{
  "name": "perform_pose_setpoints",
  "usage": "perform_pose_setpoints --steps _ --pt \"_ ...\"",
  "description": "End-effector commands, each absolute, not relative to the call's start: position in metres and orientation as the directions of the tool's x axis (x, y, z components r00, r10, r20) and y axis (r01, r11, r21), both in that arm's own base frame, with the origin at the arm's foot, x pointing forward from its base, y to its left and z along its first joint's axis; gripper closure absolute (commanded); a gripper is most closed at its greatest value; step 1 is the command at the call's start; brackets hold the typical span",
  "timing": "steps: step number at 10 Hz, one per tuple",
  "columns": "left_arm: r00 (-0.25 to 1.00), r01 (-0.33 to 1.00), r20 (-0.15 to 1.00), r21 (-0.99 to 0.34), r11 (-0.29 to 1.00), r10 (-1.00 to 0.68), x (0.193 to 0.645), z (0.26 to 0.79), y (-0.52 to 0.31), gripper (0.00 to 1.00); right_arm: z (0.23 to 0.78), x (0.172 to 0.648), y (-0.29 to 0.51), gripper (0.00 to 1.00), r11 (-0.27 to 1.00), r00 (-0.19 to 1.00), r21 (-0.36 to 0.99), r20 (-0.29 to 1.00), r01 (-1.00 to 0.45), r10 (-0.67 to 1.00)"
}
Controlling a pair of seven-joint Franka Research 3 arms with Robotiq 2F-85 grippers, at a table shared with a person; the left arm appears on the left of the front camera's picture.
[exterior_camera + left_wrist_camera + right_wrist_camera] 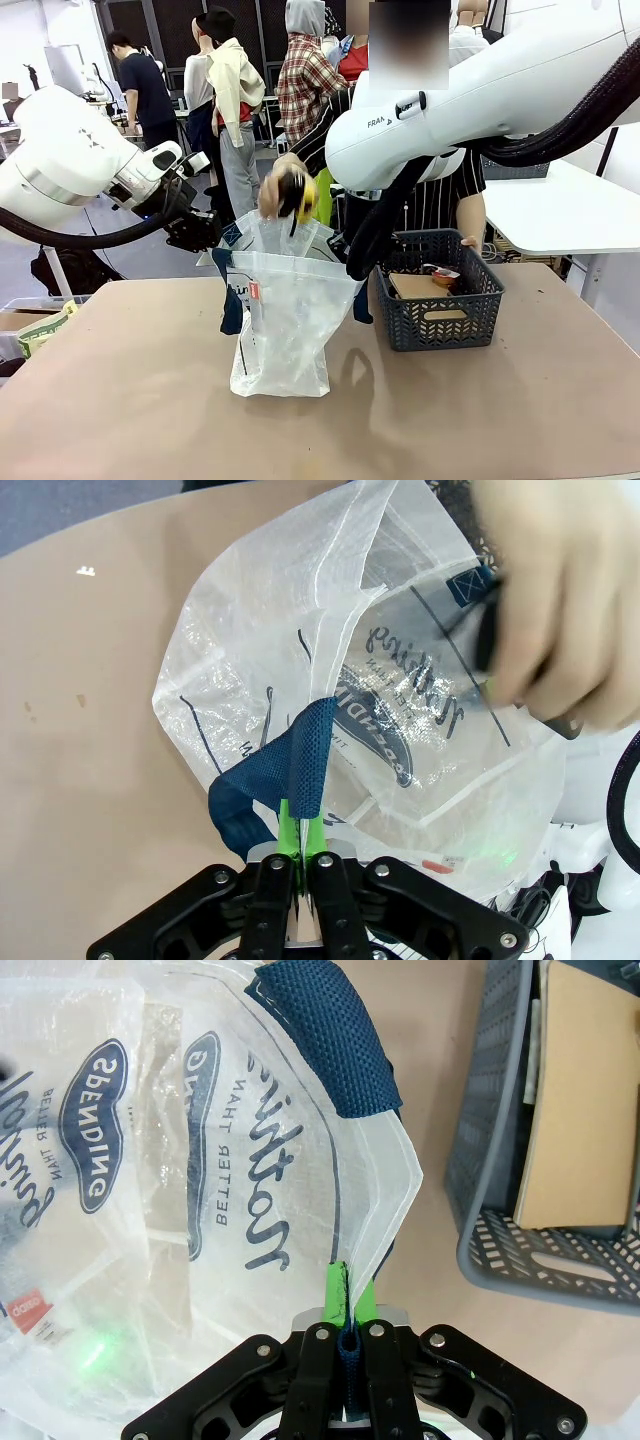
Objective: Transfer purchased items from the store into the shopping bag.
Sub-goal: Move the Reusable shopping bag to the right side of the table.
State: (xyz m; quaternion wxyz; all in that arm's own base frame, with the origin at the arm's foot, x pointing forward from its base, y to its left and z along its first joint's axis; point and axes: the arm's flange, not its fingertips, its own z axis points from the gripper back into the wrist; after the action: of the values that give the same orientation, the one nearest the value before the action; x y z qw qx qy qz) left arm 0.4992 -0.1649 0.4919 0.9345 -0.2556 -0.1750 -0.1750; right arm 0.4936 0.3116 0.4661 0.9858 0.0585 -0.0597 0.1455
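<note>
The left gripper (300, 825) is clamped tight on the shopping bag's (285, 320) navy strap (305, 760), and the right gripper (348, 1290) is pinched shut on the opposite edge. The bag stands mid-table (120, 380), with the basket (440, 325) holding a brown box (415, 285) at its three o'clock. A person's hand (272, 190) is at its twelve.

Mid-frame, the person's hand (272, 192) sits over the mouth of the shopping bag (290, 320), blocking the way in. The right arm (500, 85) and its black cable (375, 232) cross the upper right, above the basket (410, 330). Bare table (120, 400) lies open at lower left and along the bottom.
</note>
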Motion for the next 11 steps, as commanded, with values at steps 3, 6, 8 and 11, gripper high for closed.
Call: perform_pose_setpoints --steps 3,6,8,11 --pt "0.875 0.418 0.422 -0.414 0.809 -0.236 0.4991 0.4939 -0.1625 1.00 0.4659 0.4909 0.3092 1.00 0.952 0.953 0.109 0.133 -0.288 0.273" --pt "0.875 0.418 0.422 -0.414 0.809 -0.236 0.4991 0.4939 -0.1625 1.00 0.4659 0.4909 0.3092 1.00 0.952 0.953 0.109 0.133 -0.288 0.273" --pt "0.875 0.418 0.422 -0.414 0.809 -0.236 0.4991 0.4939 -0.1625 1.00 0.4659 0.4909 0.3092 1.00 0.952 0.953 0.109 0.133 -0.288 0.273" --pt "0.875 0.418 0.422 -0.414 0.809 -0.236 0.4991 0.4939 -0.1625 1.00 0.4659 0.4909 0.3092 1.00 0.952 0.953 0.109 0.133 -0.288 0.273"
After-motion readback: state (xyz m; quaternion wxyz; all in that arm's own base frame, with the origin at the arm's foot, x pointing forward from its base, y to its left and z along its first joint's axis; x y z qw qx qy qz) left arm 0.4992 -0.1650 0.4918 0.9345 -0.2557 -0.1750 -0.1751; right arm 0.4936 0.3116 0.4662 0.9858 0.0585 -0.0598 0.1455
